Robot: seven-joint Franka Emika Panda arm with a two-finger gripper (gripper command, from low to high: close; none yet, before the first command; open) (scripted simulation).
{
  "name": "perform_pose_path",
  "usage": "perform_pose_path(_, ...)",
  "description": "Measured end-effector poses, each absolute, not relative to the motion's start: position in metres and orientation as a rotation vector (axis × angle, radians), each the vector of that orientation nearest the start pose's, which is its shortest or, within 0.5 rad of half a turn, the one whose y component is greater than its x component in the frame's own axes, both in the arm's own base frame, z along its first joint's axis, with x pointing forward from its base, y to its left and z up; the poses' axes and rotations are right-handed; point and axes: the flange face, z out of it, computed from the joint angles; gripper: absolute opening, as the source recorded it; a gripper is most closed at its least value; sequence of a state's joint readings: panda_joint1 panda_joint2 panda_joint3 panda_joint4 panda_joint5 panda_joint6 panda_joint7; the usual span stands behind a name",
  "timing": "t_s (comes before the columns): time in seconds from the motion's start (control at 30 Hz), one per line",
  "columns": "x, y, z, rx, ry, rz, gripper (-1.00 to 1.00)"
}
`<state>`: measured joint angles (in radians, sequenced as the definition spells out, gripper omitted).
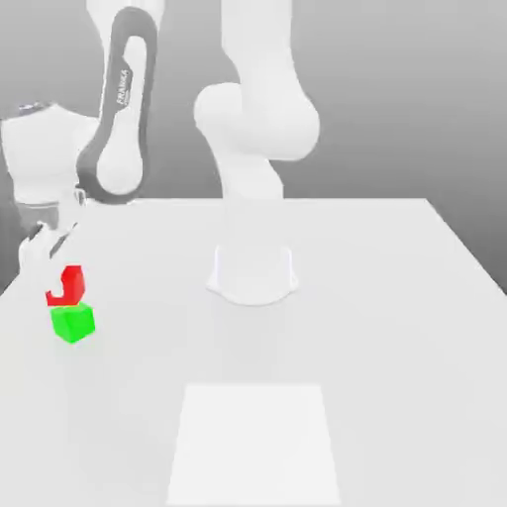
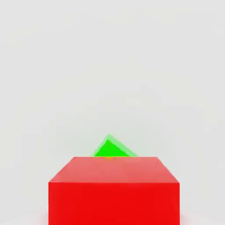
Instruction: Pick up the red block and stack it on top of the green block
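Red block (image 1: 67,284) sat clamped in my tool (image 1: 50,259), the jaws clenched on its sides at the exterior view's left edge of the table (image 1: 396,327). I judged I was carrying it that way to keep its underside free for the stack. It hung just above the green block (image 1: 73,323), the two appearing nearly in contact, though I could not tell whether they touched. In the hand view the red block (image 2: 113,191) hid most of the green block (image 2: 112,148), so I reckoned the alignment was close but slightly off. The red cube looked glossy, plain-faced and a little larger than the green one resting on the table.
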<state>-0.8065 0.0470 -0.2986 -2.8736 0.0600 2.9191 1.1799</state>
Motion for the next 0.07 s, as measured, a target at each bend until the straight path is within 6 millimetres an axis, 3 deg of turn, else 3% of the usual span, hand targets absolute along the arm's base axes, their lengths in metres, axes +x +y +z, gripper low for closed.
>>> perform_pose_path(0.07,0.1521,-0.3153,0.1818,-1.221,2.895,-0.002,1.00)
